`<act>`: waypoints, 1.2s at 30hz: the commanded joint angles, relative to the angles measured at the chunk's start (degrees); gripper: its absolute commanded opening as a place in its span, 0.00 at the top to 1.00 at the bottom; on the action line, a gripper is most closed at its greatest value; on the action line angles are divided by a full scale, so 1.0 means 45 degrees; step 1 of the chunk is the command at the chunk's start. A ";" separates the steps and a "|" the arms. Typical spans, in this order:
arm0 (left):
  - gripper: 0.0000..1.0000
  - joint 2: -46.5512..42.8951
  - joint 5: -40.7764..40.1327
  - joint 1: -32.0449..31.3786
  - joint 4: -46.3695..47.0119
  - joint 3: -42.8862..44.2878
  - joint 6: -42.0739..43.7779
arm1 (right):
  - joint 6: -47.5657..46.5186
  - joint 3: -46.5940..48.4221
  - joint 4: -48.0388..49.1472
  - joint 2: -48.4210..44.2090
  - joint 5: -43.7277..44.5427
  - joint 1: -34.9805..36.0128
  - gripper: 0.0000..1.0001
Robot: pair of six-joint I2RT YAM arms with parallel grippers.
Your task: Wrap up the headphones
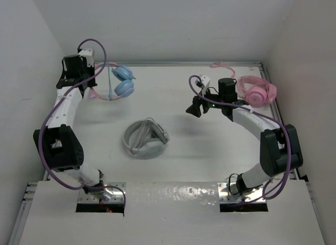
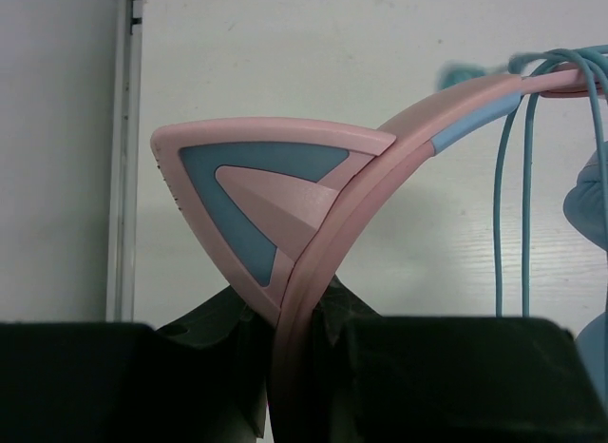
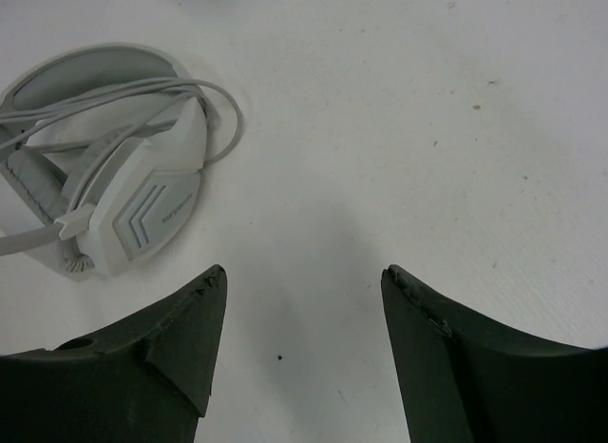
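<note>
The headphones (image 1: pixel 119 81) have a pink cat-ear headband and light blue ear cups. They hang at the back left. My left gripper (image 1: pixel 89 82) is shut on the pink headband (image 2: pixel 313 272) just below a cat ear (image 2: pixel 256 196). The thin light blue cable (image 2: pixel 513 196) hangs over the headband in several strands. In the top view the cable (image 1: pixel 108 83) runs down across the band. My right gripper (image 1: pixel 195 107) is open and empty above the bare table, right of centre. Its fingers (image 3: pixel 180 338) point toward the white-grey headphones.
White-grey headphones (image 1: pixel 145 139) with their cable looped on them lie mid-table; they also show in the right wrist view (image 3: pixel 114 167). All-pink headphones (image 1: pixel 256 91) lie at the back right. White walls close in the table at the left, back and right.
</note>
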 commanded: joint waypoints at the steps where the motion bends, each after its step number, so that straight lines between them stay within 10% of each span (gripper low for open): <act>1: 1.00 -0.0655 0.0622 0.0342 0.1475 -0.0100 0.0378 | -0.0391 -0.0116 0.0184 -0.0626 -0.0066 0.0058 0.34; 26: 1.00 -0.2079 0.1187 0.3566 0.3273 -0.4631 0.2351 | -0.0723 -0.0877 -0.0384 -0.0802 0.0658 0.0058 0.34; 36: 1.00 -0.4071 0.2439 0.3997 0.2494 -0.7014 0.6022 | -0.0860 -0.0741 -0.0618 -0.0821 0.0717 0.0058 0.34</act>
